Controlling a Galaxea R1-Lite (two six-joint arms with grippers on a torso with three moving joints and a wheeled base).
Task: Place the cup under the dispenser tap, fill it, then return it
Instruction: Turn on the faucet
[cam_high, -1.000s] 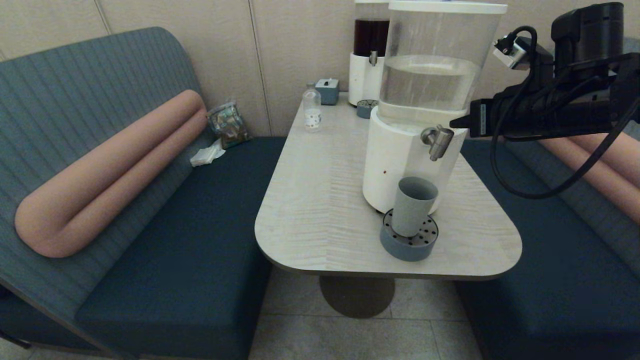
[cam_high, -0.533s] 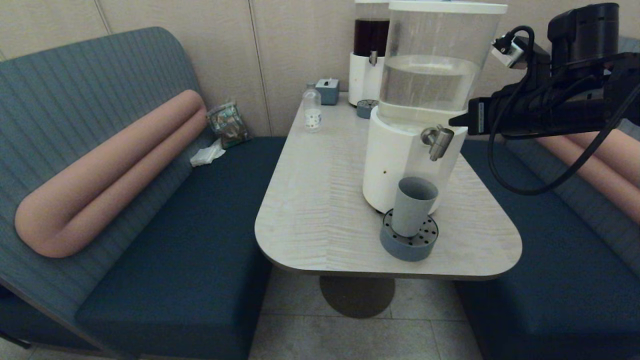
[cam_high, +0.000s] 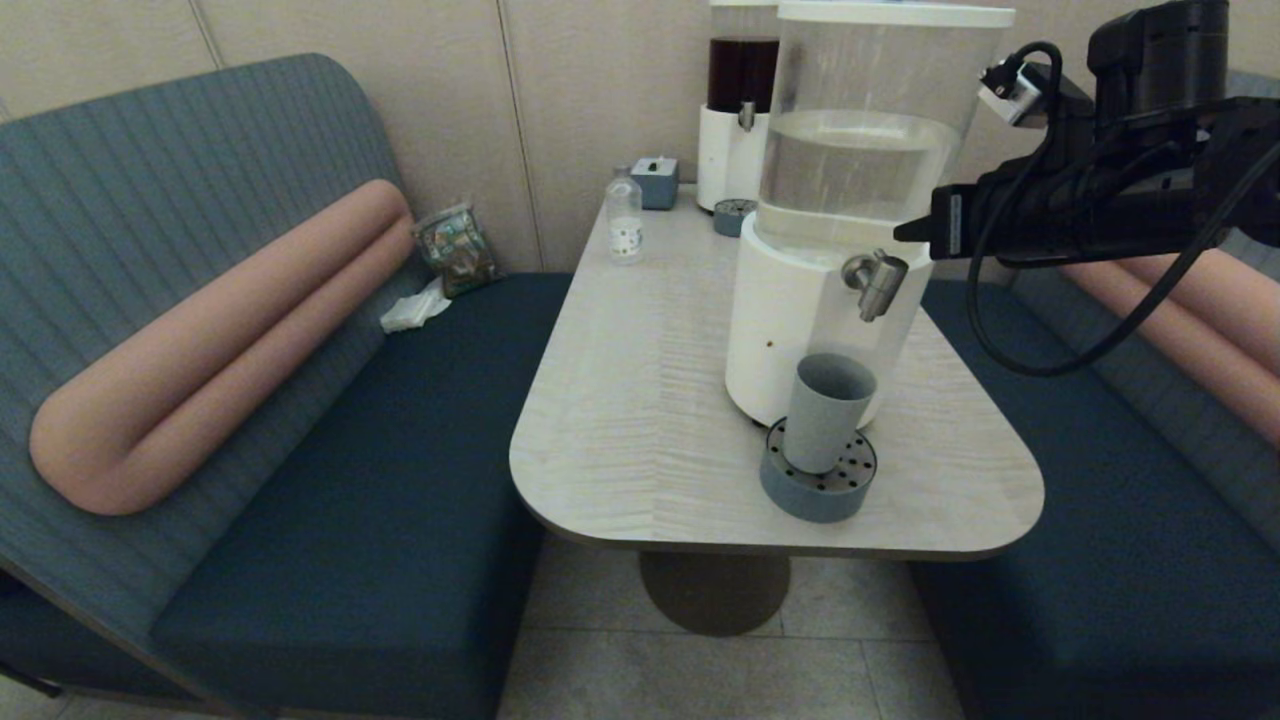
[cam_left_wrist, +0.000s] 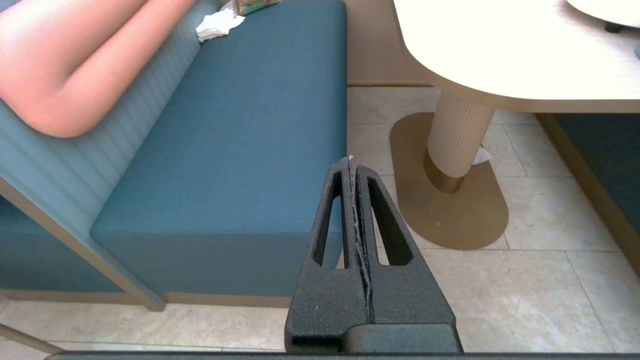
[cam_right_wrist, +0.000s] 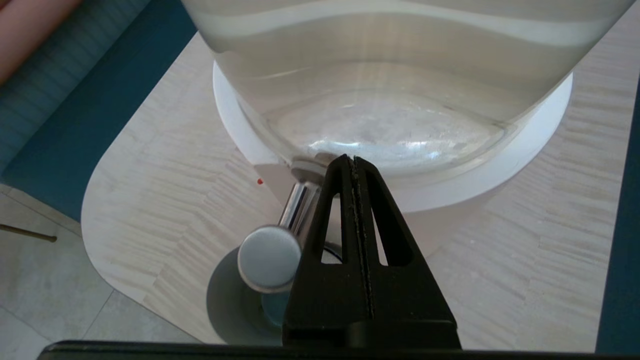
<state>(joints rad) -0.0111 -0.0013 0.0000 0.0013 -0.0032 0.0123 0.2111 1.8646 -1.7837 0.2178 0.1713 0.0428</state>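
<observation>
Cup (cam_high: 826, 410), plain grey-blue, no handle, slightly tapered, is standing upright with its mouth open on the round perforated tray (cam_high: 818, 487), right against the white base of the big dispenser (cam_high: 868, 180). Tap (cam_high: 877, 282), a short brushed-metal spigot, is sticking out above the cup; in the right wrist view the tap (cam_right_wrist: 272, 250) is showing its round end cap with the cup rim partly hidden under it. Tank is sitting about half full of clear liquid. Whether the cup is holding any liquid cannot be told.

Right gripper (cam_high: 912, 233) is hovering just beside the tap, level with the tank's bottom edge, fingers (cam_right_wrist: 345, 210) pressed together and holding nothing. Compared with a second ago, the right arm has shifted slightly and the gripper tip is at about the same height; cup, tray and tap are unchanged.

Left gripper (cam_left_wrist: 352, 172) is parked low beside the bench seat (cam_left_wrist: 240, 130), over the floor, fingers closed tight on nothing. Small bottle (cam_high: 624, 218) and a second, darker dispenser (cam_high: 738, 100) are standing at the far end of the table (cam_high: 640, 400).
</observation>
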